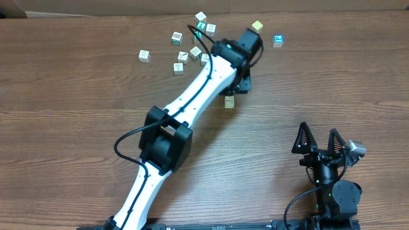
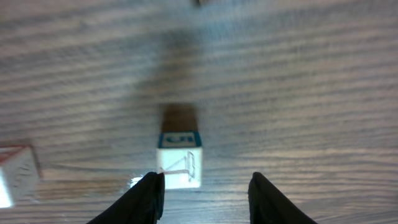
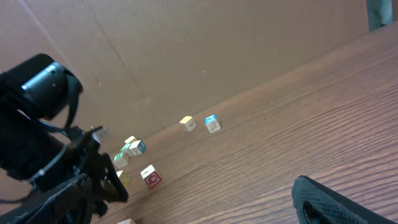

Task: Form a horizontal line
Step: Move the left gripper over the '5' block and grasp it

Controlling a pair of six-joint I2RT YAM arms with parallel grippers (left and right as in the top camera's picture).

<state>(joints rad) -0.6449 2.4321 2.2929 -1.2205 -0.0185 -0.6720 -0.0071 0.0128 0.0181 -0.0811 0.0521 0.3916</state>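
Overhead, wood-grain table (image 1: 64, 128), cardboard wall (image 3: 186, 50)

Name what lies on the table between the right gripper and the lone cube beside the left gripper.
Nothing: the overhead view shows only bare table between the right gripper and that lone cube.

free: table (image 1: 64, 128) left and far right | blocked: cube cluster (image 1: 183, 56) far edge; left arm (image 1: 192, 96) diagonally across centre

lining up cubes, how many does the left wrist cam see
2. One cube at the left gripper's tips; second cube cut off at frame's left edge. More may lie out of frame.
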